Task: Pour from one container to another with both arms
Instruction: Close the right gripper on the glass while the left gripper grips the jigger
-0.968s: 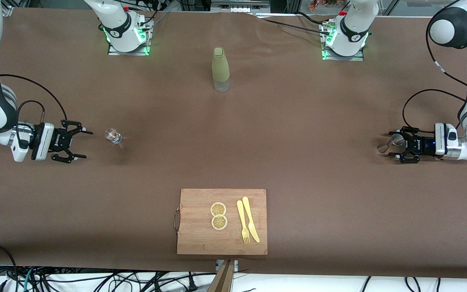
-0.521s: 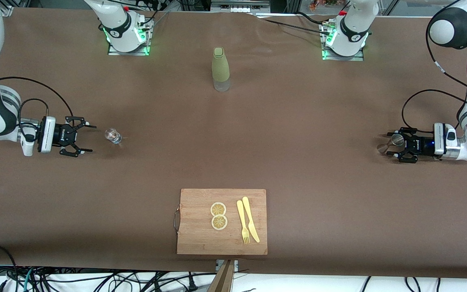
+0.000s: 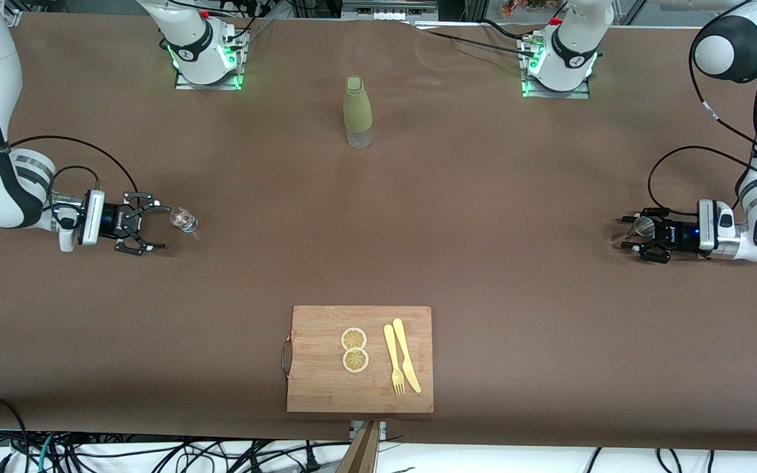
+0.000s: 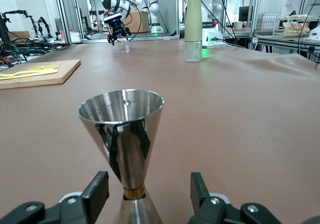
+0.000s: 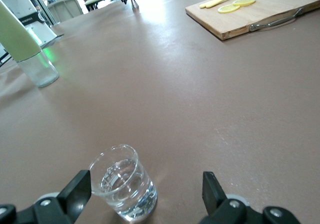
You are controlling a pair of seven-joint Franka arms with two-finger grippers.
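The right gripper [image 3: 155, 228] has come down toward the shot glass [image 3: 184, 220] since a second ago, and its wide-open fingers now reach the glass without holding it; one fingertip [image 5: 80, 186] shows on each side of the glass [image 5: 123, 188] in the right wrist view, with a gap to spare. At the left arm's end of the table, the left gripper [image 3: 629, 238] has narrowed around the metal jigger [image 3: 641, 227] over the same second. Its fingers [image 4: 100, 189] stand on either side of the jigger's [image 4: 122, 134] narrow waist, partly closed and with a gap visible on each side. The jigger stands upright on the brown table [image 3: 483, 217], rim up. The shot glass, also upright and holding clear liquid, sits near the right arm's end of the table, well apart from the jigger. Midway between the two arm bases stands a tall olive-green bottle [image 3: 357, 112], farther from the front camera than both vessels. Nearer the camera lies a wooden cutting board [image 3: 316, 387] carrying two lemon slices [image 3: 355, 349], a yellow fork [image 3: 393, 361] and a yellow knife [image 3: 405, 355].
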